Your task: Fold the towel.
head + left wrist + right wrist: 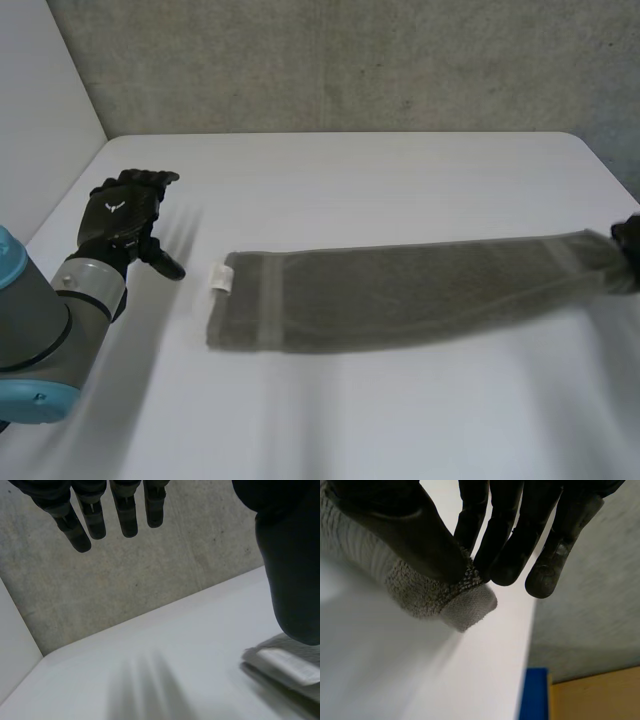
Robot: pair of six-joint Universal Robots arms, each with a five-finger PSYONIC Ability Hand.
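An end of the towel [415,595] is shown pinched by the right hand [395,530] in its wrist view, while the left hand [120,215] is held open, apart.

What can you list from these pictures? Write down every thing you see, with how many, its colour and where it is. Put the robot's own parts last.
towel: one, grey-green, lying as a long folded strip across the table.
label: one, white, on the towel's end at the robot's left side.
table: one, white, under the towel.
wall: one, grey concrete, behind the table.
blue strip: one, blue, beyond the table's edge; cannot tell what it is.
left arm: one, grey with a light-blue cap, at the table's near left.
left hand: one, black, open, beside the label end, not touching the towel.
right hand: one, black, thumb and fingers pinching the towel's other end.
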